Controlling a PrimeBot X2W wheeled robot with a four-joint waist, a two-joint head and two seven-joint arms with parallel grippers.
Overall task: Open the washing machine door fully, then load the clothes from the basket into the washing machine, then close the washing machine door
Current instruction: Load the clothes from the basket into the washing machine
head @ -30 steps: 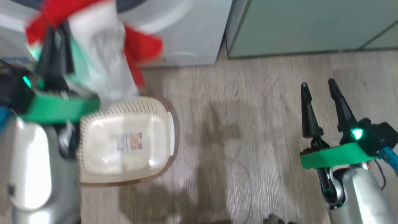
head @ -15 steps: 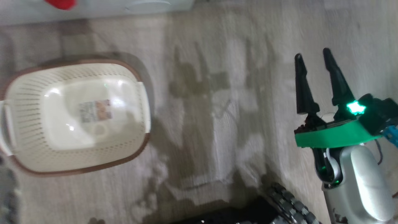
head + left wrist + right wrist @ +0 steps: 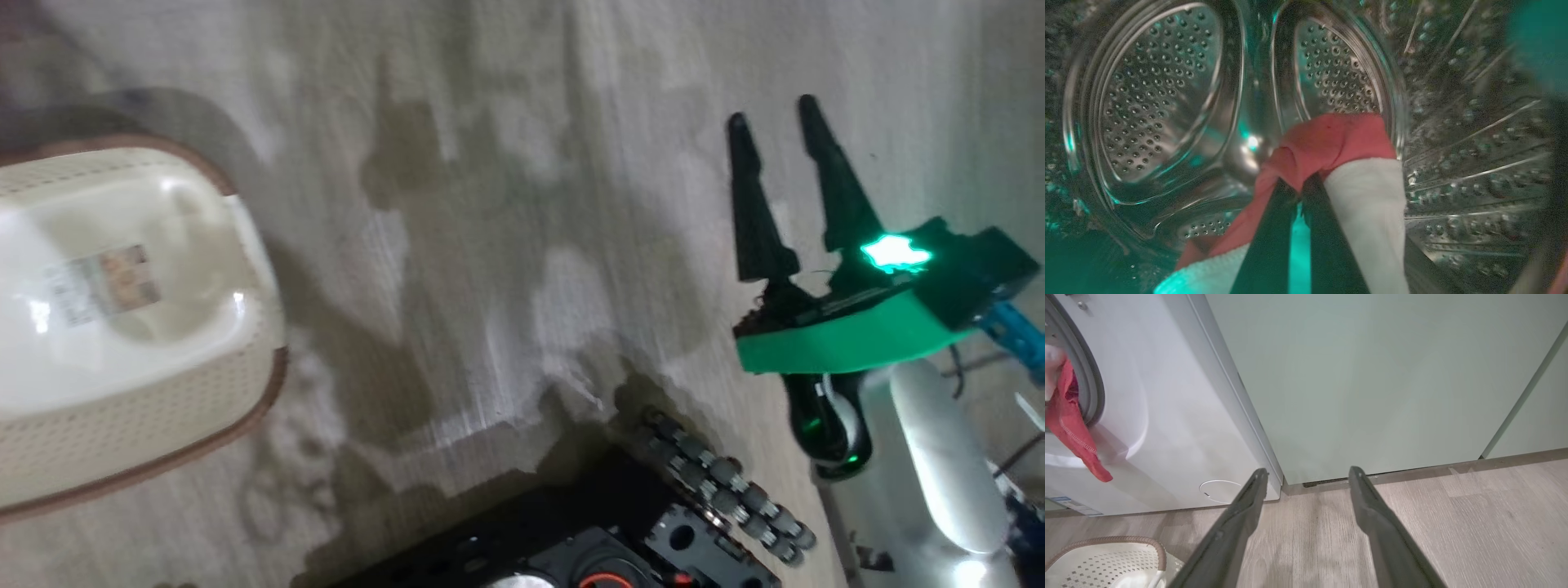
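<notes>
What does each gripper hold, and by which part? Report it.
Left gripper: the clothes, pinched at a fold where red meets white. Right gripper: open, nothing held.

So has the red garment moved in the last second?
Yes. The clothes, then hanging in front of the washing machine, are now held inside its drum, the left gripper jaws shut on them.

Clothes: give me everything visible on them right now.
The clothes are soft red fabric with white bands, bunched and creased. The left gripper is shut on a fold, holding it inside the perforated steel drum. In the right wrist view a red tail with a stitched hem hangs out over the grey gasket and down the white front of the washing machine. The garment's full shape cannot be told.
</notes>
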